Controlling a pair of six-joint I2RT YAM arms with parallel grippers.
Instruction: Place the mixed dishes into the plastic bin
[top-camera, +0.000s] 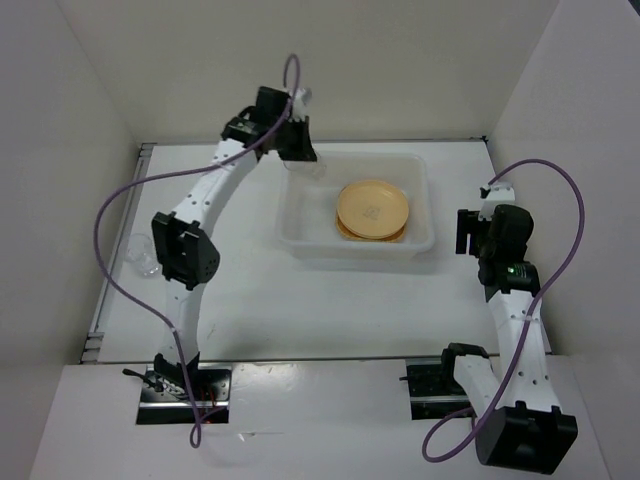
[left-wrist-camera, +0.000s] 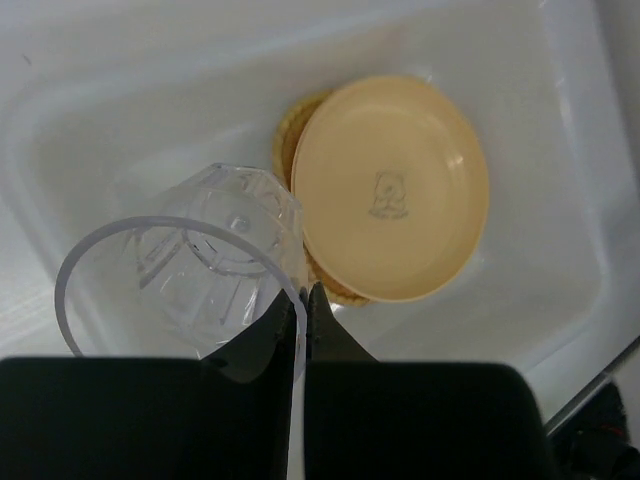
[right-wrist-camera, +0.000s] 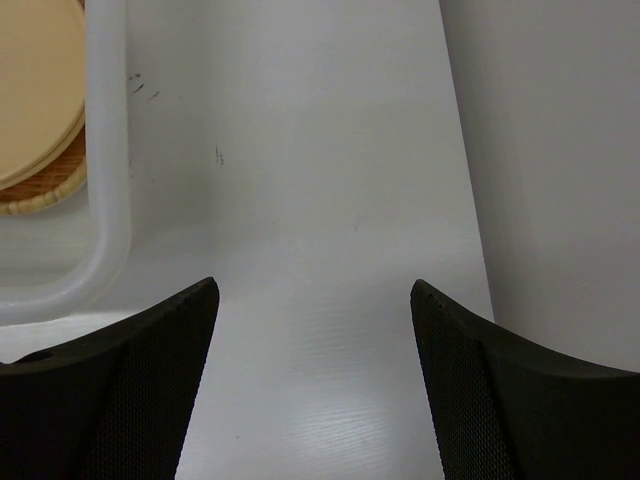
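Left gripper (left-wrist-camera: 303, 312) is closed on the rim of a clear glass cup (left-wrist-camera: 215, 255), which is held over the plastic bin (left-wrist-camera: 560, 110). Beyond the cup, to the gripper's right, a round plate (left-wrist-camera: 390, 190) is seen lying in the bin. Right gripper (right-wrist-camera: 313, 300) is held wide open over the table (right-wrist-camera: 330, 150), with the bin's corner just to its left
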